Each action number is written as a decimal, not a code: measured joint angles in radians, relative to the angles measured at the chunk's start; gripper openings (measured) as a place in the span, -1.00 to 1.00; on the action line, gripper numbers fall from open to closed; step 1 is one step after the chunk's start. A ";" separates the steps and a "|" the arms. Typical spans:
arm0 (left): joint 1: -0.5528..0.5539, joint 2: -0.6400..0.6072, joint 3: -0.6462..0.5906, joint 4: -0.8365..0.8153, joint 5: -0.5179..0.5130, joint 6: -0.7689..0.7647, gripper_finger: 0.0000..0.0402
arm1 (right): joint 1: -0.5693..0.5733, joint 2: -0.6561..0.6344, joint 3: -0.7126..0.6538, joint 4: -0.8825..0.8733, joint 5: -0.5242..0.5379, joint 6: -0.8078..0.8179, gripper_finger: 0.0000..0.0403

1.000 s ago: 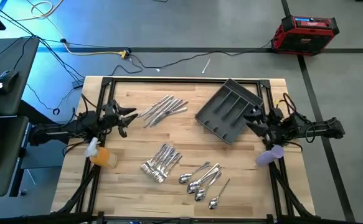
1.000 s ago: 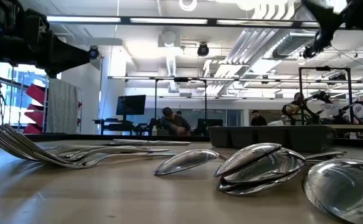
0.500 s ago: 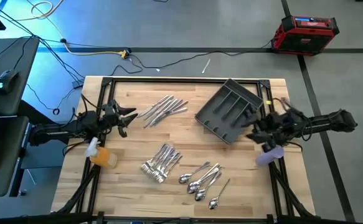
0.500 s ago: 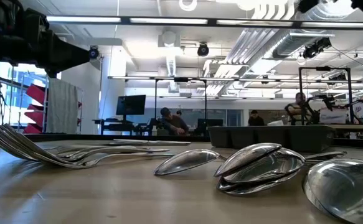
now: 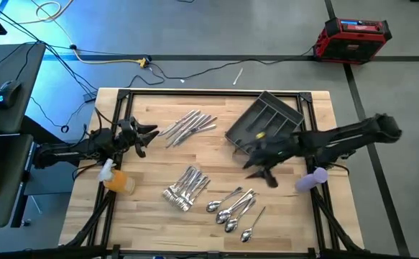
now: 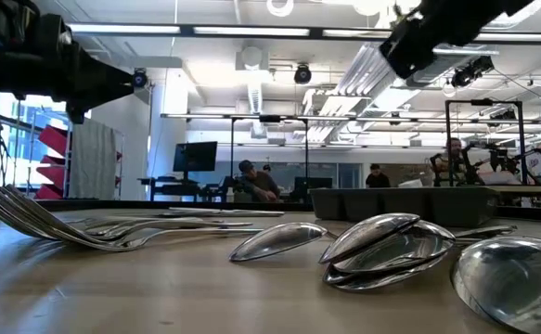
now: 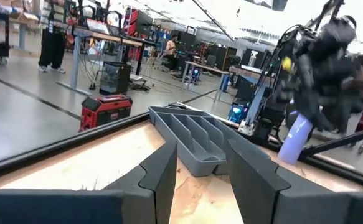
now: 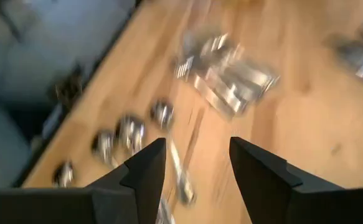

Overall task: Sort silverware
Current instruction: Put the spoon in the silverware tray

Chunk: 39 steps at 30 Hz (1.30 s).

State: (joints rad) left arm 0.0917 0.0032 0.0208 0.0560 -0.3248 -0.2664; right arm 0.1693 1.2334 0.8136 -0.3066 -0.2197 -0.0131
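The silverware lies in three heaps on the wooden table: knives [image 5: 187, 125] at the far middle, forks [image 5: 186, 188] at the near middle, spoons [image 5: 234, 205] to their right. In the low view the spoons [image 6: 391, 246] and forks [image 6: 47, 227] lie close by. The dark grey tray [image 5: 264, 128] rests flat at the far right. My right gripper [image 5: 261, 171] is open and empty in the air, just on the near side of the tray and beyond the spoons; its wrist view [image 8: 195, 163] looks down on the forks [image 8: 231, 74] and spoons [image 8: 125, 134]. My left gripper [image 5: 150, 134] is open and empty at the left, beside the knives.
An orange thing [image 5: 117, 181] sits near the left edge and a purple one [image 5: 311, 178] near the right edge. A red case [image 5: 353, 37] and cables lie on the floor beyond the table. Bare wood lies between the heaps. People stand in the room behind [image 6: 251, 178].
My right gripper has swung from the table's right edge toward the table's middle, passing the near side of the tray, and now hangs beyond the spoons, tipped down at the table. The silverware and the tray have not moved.
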 joint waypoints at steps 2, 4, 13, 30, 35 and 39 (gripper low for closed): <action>0.000 0.000 0.000 0.000 0.000 -0.048 -0.41 | 0.022 0.109 0.049 -0.012 0.000 -0.028 -0.17; 0.000 0.000 0.000 0.001 0.000 -0.096 -0.41 | 0.036 0.213 0.099 -0.014 0.000 -0.049 -0.17; 0.000 0.000 0.000 0.025 0.000 -0.125 -0.41 | 0.123 0.568 0.314 0.010 -0.003 -0.186 -0.13; 0.000 0.000 0.000 0.109 -0.003 -0.064 -0.41 | 0.158 0.774 0.341 0.104 0.114 -0.118 -0.37; 0.000 0.000 0.000 0.098 -0.002 -0.123 -0.41 | 0.157 0.810 0.343 0.104 0.117 -0.117 -0.69; 0.000 0.000 0.000 0.104 -0.002 -0.228 -0.41 | 0.155 0.811 0.343 0.105 0.132 -0.061 -0.95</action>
State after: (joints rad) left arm 0.0918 0.0036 0.0208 0.1598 -0.3267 -0.4942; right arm 0.3242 2.0444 1.1564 -0.2019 -0.0875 -0.0743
